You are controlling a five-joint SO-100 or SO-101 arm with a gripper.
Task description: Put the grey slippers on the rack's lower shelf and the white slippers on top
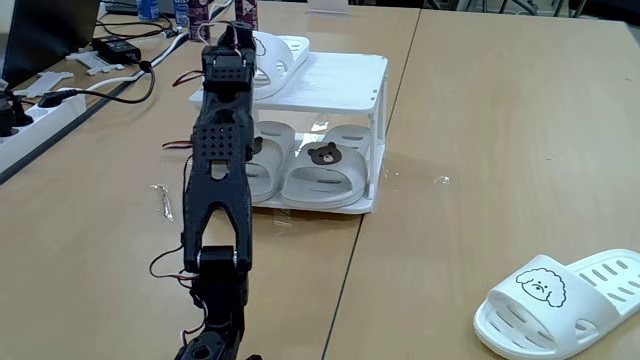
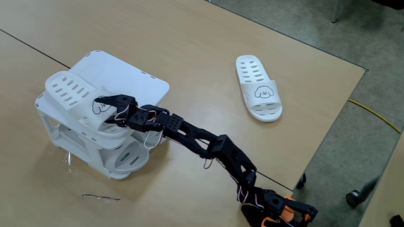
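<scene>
The white rack (image 1: 335, 75) (image 2: 136, 75) stands on the wooden table. Both grey slippers (image 1: 322, 170) (image 1: 262, 168), each with a bear face, lie side by side on its lower shelf (image 1: 330, 207). One white slipper (image 2: 71, 90) (image 1: 280, 50) lies on the rack's top at the side nearer the arm. My gripper (image 2: 106, 108) (image 1: 243, 48) reaches over that edge, its jaws part open at the dog-face strap. A second white slipper (image 1: 560, 300) (image 2: 257, 85) lies sole down on the bare table, well away from the rack.
A power strip (image 1: 40, 100), a black adapter (image 1: 120, 47) and cables crowd the far left of the table in a fixed view. A thin bit of wire (image 2: 101, 197) lies near the rack. The table's edge (image 2: 344, 107) runs just past the loose slipper.
</scene>
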